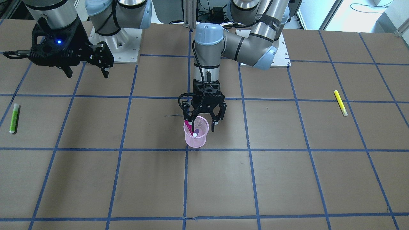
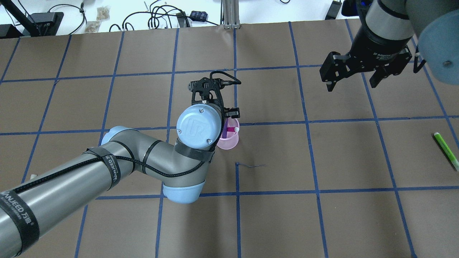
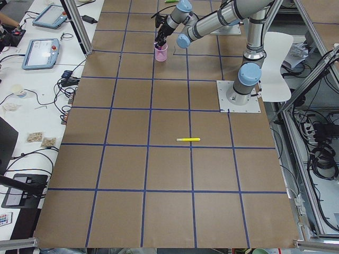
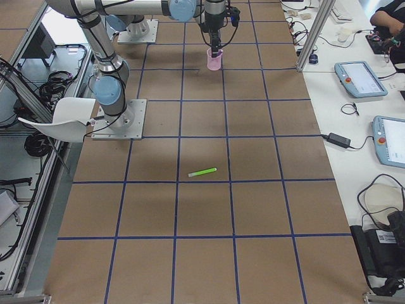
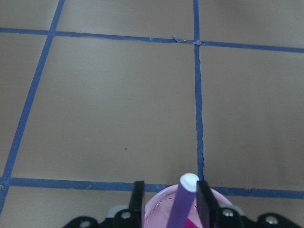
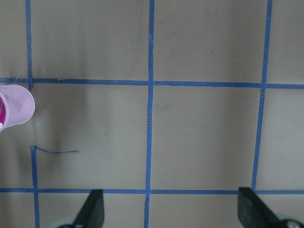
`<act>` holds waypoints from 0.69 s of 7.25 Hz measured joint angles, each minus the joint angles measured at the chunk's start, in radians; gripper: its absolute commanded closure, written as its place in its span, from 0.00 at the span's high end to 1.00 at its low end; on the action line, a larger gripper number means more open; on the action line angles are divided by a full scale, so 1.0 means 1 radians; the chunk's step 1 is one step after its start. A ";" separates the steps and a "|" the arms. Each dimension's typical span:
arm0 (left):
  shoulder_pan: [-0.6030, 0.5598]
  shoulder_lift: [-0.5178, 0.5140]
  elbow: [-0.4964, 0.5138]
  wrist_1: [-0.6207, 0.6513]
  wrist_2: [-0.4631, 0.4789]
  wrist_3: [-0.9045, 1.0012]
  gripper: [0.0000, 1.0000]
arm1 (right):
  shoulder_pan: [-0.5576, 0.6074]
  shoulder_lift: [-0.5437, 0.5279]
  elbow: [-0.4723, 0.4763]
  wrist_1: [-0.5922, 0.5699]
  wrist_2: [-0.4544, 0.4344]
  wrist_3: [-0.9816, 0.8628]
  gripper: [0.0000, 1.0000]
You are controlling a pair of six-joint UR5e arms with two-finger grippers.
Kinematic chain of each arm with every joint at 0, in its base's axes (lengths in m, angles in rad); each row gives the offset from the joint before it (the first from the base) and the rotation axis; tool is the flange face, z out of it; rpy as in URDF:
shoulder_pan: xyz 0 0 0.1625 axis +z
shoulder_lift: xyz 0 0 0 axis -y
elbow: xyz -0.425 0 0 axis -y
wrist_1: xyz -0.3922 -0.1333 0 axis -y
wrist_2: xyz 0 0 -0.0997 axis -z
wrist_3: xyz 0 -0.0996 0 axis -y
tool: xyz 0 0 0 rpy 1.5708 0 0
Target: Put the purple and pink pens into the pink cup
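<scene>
My left claw (image 1: 202,126) hangs open, empty: the white-capped purple pen (image 5: 183,204) between its fingers (image 5: 138,202) leans in the pink mesh cup (image 1: 196,142) below.

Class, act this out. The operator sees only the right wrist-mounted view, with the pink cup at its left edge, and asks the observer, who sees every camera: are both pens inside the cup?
Observer: Yes. The front-facing view shows the pink pen and the purple pen leaning inside the pink cup.
Operator: Is the left gripper holding either?
Observer: No. The left gripper hangs open over the cup.
Operator: Any other pens about?
Observer: A green pen and a yellow pen lie on the table, far from the cup.
</scene>
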 measured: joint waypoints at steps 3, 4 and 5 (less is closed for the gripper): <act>0.056 0.036 0.103 -0.137 -0.007 0.012 0.92 | 0.000 -0.002 0.002 0.001 0.030 0.025 1.00; 0.109 0.047 0.194 -0.322 -0.026 0.027 0.92 | 0.000 -0.001 0.004 0.001 0.044 0.037 1.00; 0.169 0.057 0.297 -0.530 -0.062 0.057 0.92 | 0.000 0.000 0.005 0.000 0.049 0.042 1.00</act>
